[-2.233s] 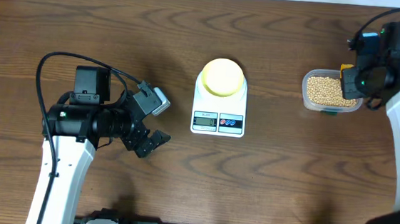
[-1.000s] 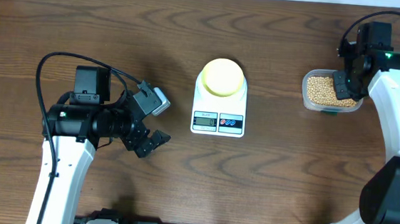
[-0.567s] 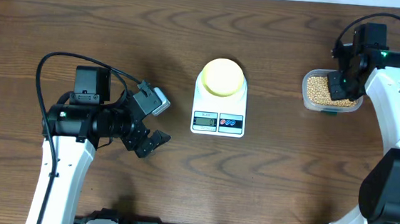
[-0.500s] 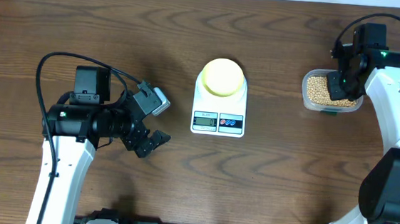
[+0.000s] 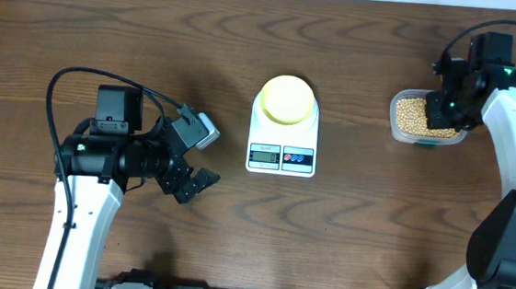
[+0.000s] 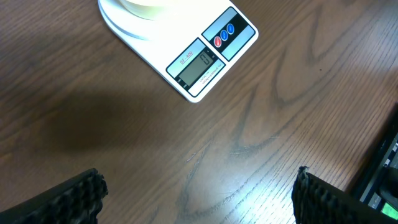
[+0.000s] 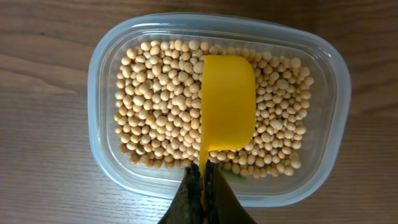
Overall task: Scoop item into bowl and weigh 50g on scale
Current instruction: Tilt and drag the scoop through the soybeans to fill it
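Two robot arms work at a brown wooden table (image 5: 157,26), seen from above and from each wrist.

At lower left of the overhead view the left pincer (image 5: 195,186) hangs over bare wood, its fingers spread wide and holding nothing. At centre sits the white scale (image 5: 281,151) with the pale yellow bowl (image 5: 286,99) on its platform; the display reads 0. No beans show in the bowl.

At upper right is a clear plastic tub (image 7: 99,93) filled with small tan beans (image 7: 155,106). The right pincer (image 7: 203,180) is clamped on the thin handle of a yellow scoop (image 7: 227,102), whose cup lies on top of the beans and carries none.

Likely risks from here:
- The tub is light and nothing steadies it, so a hard dig could slide or tip it.
- The handle is pinched on a narrow edge, so a loaded cup may twist and spill.
- The tub and the bowl are well apart, so a heaped scoop could shed round beans that roll across the table.
- A full pour could overshoot 50g or knock the bowl off centre.
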`<act>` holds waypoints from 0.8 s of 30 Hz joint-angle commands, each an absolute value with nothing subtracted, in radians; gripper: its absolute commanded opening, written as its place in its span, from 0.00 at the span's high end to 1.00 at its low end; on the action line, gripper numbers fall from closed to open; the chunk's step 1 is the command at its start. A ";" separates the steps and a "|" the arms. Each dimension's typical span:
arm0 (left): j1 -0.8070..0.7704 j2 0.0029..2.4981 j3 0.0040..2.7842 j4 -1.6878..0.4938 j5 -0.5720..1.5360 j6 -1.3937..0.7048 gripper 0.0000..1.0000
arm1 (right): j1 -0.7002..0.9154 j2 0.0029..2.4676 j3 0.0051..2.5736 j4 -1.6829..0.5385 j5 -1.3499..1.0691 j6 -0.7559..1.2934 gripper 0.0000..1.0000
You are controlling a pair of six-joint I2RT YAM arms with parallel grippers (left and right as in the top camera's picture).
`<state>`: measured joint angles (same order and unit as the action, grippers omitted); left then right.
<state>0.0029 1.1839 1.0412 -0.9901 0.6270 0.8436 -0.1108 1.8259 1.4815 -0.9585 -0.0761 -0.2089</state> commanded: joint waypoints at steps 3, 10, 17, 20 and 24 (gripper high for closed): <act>0.006 1.188 1.065 -0.994 0.643 0.860 0.02 | -0.144 1.835 1.476 -0.965 -0.196 -0.154 0.99; 0.006 1.188 1.065 -0.994 0.643 0.860 0.02 | -0.163 1.835 1.476 -0.984 -0.255 -0.134 0.99; 0.006 1.188 1.065 -0.994 0.643 0.860 0.02 | -0.179 1.835 1.476 -1.003 -0.304 -0.126 0.99; 0.006 1.188 1.065 -0.994 0.643 0.860 0.02 | -0.200 1.835 1.476 -1.008 -0.337 -0.123 0.99; 0.006 1.188 1.065 -0.994 0.643 0.860 0.02 | -0.227 1.840 1.476 -1.011 -0.358 -0.117 0.99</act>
